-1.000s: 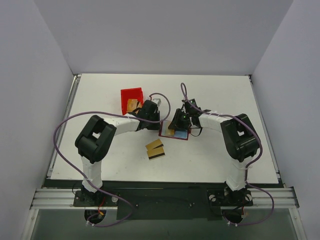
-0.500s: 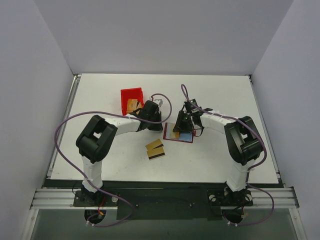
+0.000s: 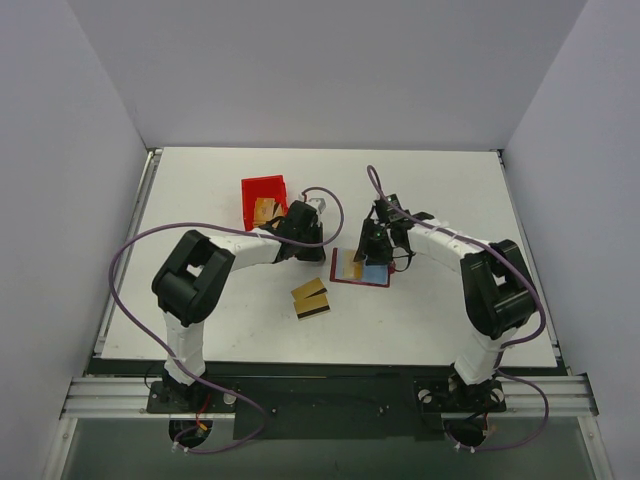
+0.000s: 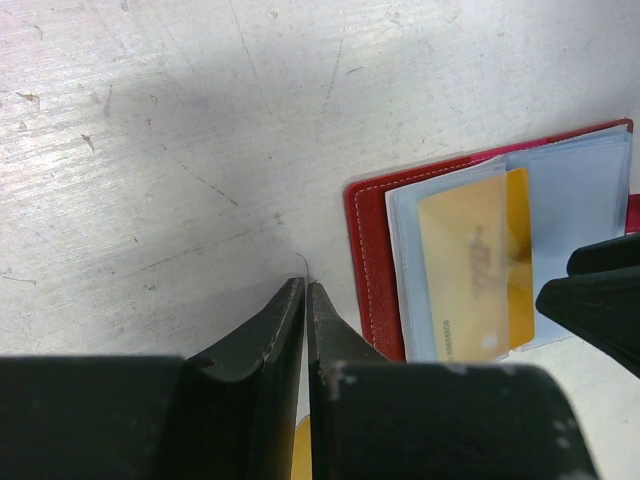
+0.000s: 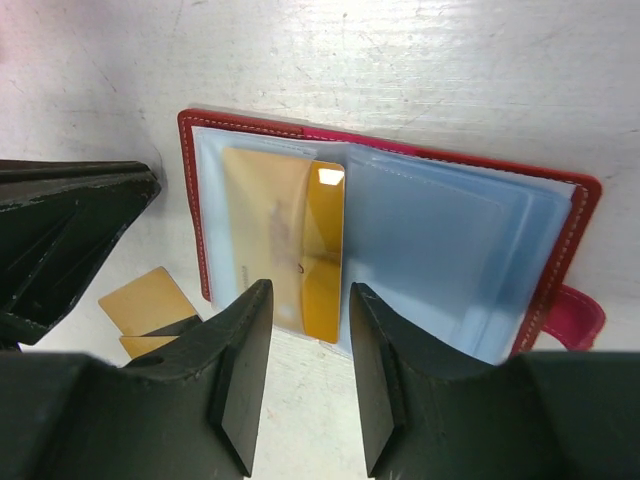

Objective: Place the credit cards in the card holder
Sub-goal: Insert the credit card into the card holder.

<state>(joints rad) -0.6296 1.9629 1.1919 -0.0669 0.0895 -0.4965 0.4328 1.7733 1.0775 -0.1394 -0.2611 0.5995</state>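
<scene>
- left fingers (image 4: pixel 275 345) closed, empty, tips low at tabletop (image 4: pixel 150 150) just beside holder (image 4: pixel 365 260).
- two cards (image 3: pixel 311 298) loose near holder.
- holder open; one card (image 5: pixel 300 250) half inserted, left side.
- right fingers (image 5: pixel 240 370) parted, empty, above it; next, probably: seat it fully, gently.

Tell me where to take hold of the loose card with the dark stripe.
Take the striped card by its near long edge, the side away from the other loose card, coming down from above. It lies flat and thin on the table, so the fingers probably must tip that free edge up first.
</scene>
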